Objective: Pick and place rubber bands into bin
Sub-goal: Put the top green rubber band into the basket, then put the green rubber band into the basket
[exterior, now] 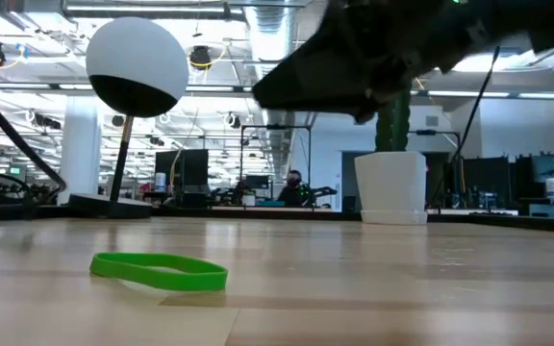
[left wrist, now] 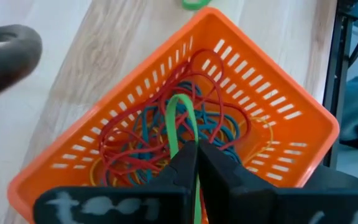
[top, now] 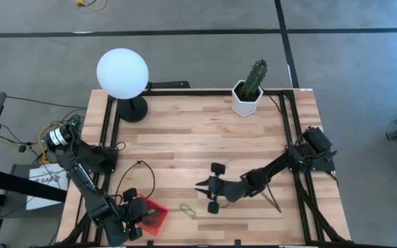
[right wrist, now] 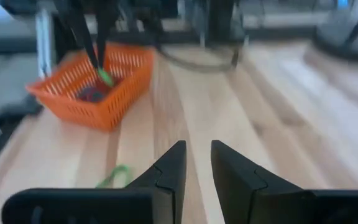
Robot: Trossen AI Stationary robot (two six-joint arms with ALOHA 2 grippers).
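At near-left desk (top: 185, 138) corner, high view: left gripper (top: 140, 215) over bin (top: 158, 219); right gripper (top: 200, 187) mid-desk. Low view: green rubber band (exterior: 159, 271) flat on desk. Left wrist: jaws pinch a green band (left wrist: 180, 124) above the bin's tangle (left wrist: 160, 143) (red, blue). Right wrist: jaws slightly apart, empty.

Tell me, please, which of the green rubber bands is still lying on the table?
The green band lying flat on the wood beside the bin; the other green band hangs pinched in the left tool over the bin.
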